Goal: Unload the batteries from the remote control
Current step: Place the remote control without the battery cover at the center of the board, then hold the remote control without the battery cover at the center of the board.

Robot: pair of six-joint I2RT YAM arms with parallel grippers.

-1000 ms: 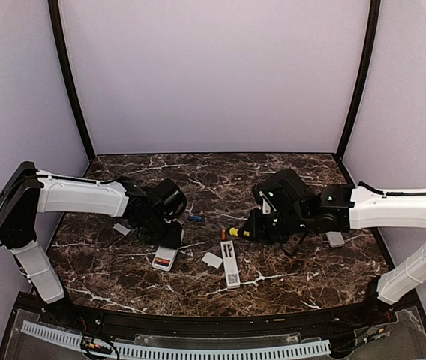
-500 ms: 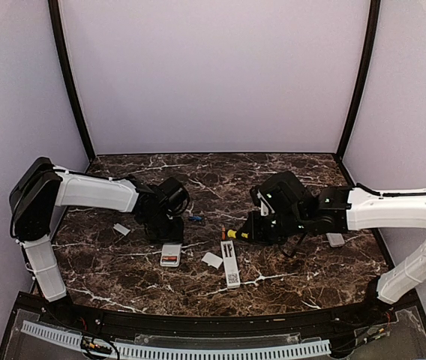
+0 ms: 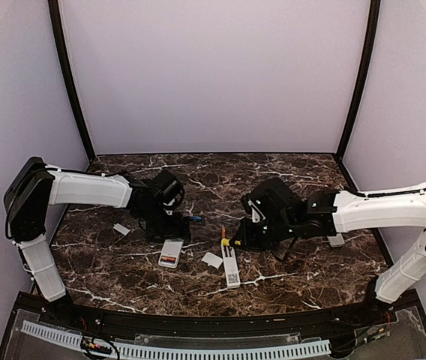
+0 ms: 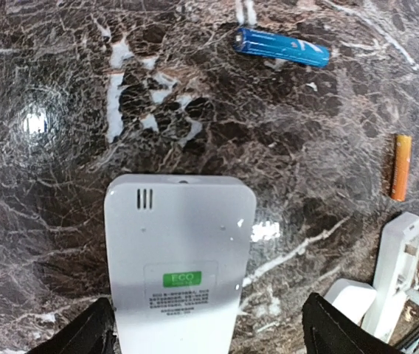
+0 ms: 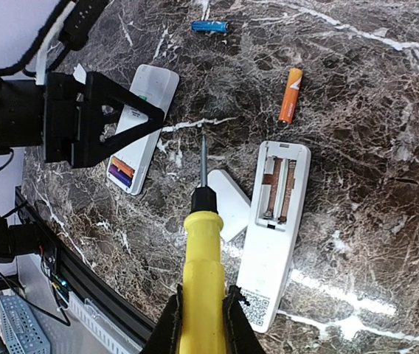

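Observation:
A small white remote control (image 4: pixel 180 258) lies on the marble, with orange and purple batteries (image 5: pixel 121 171) in its open bay. My left gripper (image 4: pixel 213 328) is open and straddles this remote (image 3: pixel 172 253). A blue battery (image 4: pixel 282 47) and an orange battery (image 4: pixel 400 167) lie loose beyond it. A longer white remote (image 5: pixel 276 221) lies beside them, its battery bay empty. My right gripper (image 5: pixel 202 324) is shut on a yellow-handled screwdriver (image 5: pixel 203 273). The tool's tip hangs over the table between the two remotes.
A flat white cover (image 5: pixel 228 203) lies against the long remote's left side. Two more white covers rest on the table, one at the left (image 3: pixel 121 229) and one at the right (image 3: pixel 335 240). Black posts and lilac walls enclose the table.
My left gripper has opened around the small remote, which shifted slightly right and now rests on the table. The right arm has carried the screwdriver leftward, closer to the long remote.

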